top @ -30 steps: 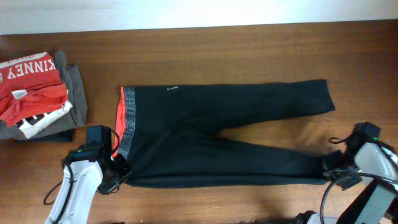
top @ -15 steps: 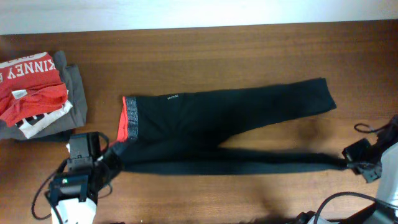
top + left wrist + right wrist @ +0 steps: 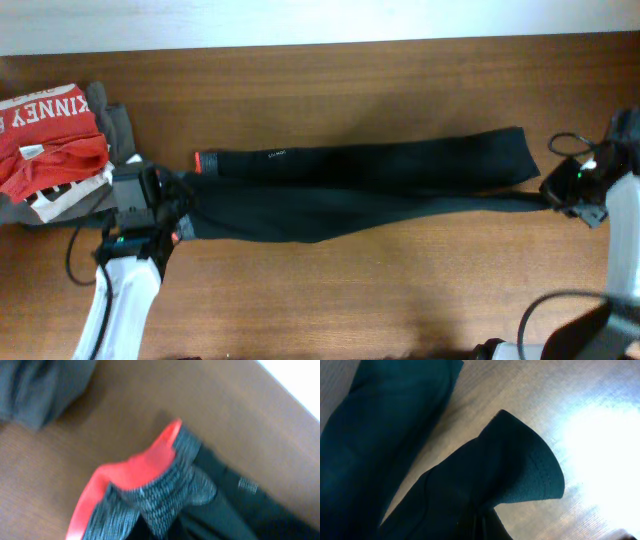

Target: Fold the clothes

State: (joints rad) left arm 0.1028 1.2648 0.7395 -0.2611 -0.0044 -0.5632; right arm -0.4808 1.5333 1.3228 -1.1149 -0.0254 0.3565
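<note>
The black pants lie stretched across the table, the near leg lifted over towards the far leg. The grey waistband with red-orange trim hangs from my left gripper, which is shut on it at the left end. The waistband's far corner rests on the table. My right gripper is shut on the near leg's cuff at the right end, beside the far leg's cuff. The fingertips show at the bottom edge of both wrist views.
A red T-shirt with white lettering lies on folded grey garments at the far left, just behind my left gripper. The grey pile shows in the left wrist view. The table's far edge meets a white wall.
Both grippers have lifted the near edge of the pants and carried it away from the front, towards the far leg. The pants now form a narrow band.
</note>
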